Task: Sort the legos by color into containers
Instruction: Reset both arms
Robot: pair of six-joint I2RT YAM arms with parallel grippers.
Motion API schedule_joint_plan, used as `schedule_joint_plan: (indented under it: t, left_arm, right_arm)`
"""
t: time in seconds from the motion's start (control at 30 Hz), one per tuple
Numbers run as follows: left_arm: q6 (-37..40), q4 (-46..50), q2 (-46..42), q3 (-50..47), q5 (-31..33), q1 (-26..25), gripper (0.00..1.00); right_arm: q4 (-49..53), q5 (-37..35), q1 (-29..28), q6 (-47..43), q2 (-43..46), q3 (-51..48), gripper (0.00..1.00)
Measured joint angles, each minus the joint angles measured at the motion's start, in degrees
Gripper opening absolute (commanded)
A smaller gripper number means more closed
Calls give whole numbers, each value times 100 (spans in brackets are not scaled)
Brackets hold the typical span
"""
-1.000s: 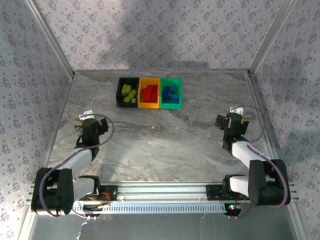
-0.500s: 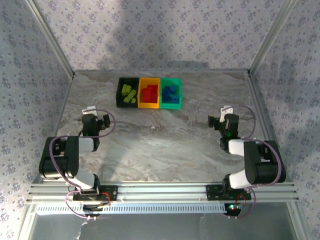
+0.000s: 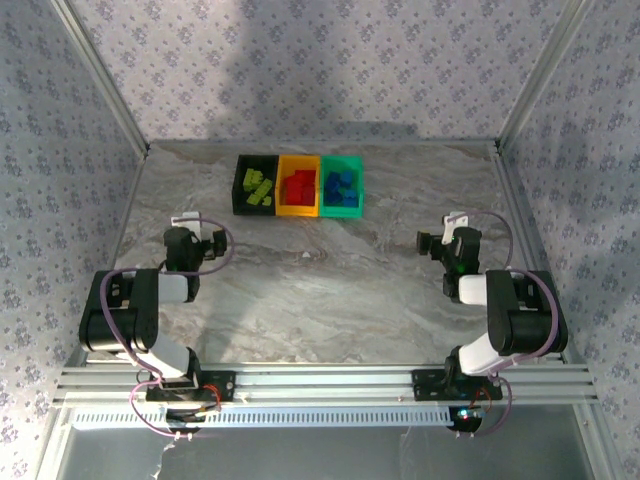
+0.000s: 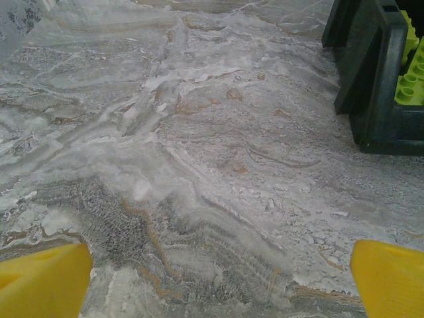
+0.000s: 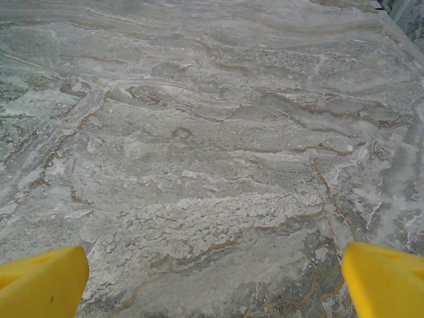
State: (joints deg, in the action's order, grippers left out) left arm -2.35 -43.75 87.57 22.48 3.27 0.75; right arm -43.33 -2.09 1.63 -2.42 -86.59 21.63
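Where the two arms fold up off the metal rail [image 3: 320, 382] at the near edge, both sit tucked low. Here's the left pincer [image 3: 203, 243] on its side of the marbled tabletop [image 3: 330, 290], with the right pincer [image 3: 432, 243] level with it across the way, the two well apart.

From the left wrist, the left pincer [image 4: 217, 281] is spread wide. Its yellow fingertips [image 4: 43, 278] are cropped by the bottom corners, with bare tabletop [image 4: 199, 152] between them and nothing gripped. Same story on the right wrist: the right pincer [image 5: 213, 285] gapes wide, fingertips [image 5: 384, 281] cut off low at the corners, veined tabletop [image 5: 199, 146] in the gap, no brick in hold.

Further out in the left wrist view, the black bin [image 4: 374, 86] pokes in at the upper right, chopped by the frame edge. A sliver of lime bricks [image 4: 409, 79] shows over its wall.

From above, toward the far edge, the three bins stand touching in a row. The black bin [image 3: 238, 190] is on the left with lime bricks [image 3: 257, 186]. The yellow-orange bin [image 3: 297, 211] is in the middle with red bricks [image 3: 298, 186]. The teal-green bin [image 3: 341, 211] is on the right with blue bricks [image 3: 341, 184]. The bricks lie heaped, too small to count. Behind it all rises the patterned wall [image 3: 320, 70], a soft shadow across it.
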Motion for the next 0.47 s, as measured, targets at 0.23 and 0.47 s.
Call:
schedule_joint_plan:
  t: [0.23, 0.47]
  left_arm:
    - [2, 0, 0, 0, -31, 0, 100]
    - [2, 0, 0, 0, -31, 0, 100]
  right_arm:
    - [-22, 0, 0, 0, 0, 7, 100]
    - [-22, 4, 0, 0, 0, 7, 100]
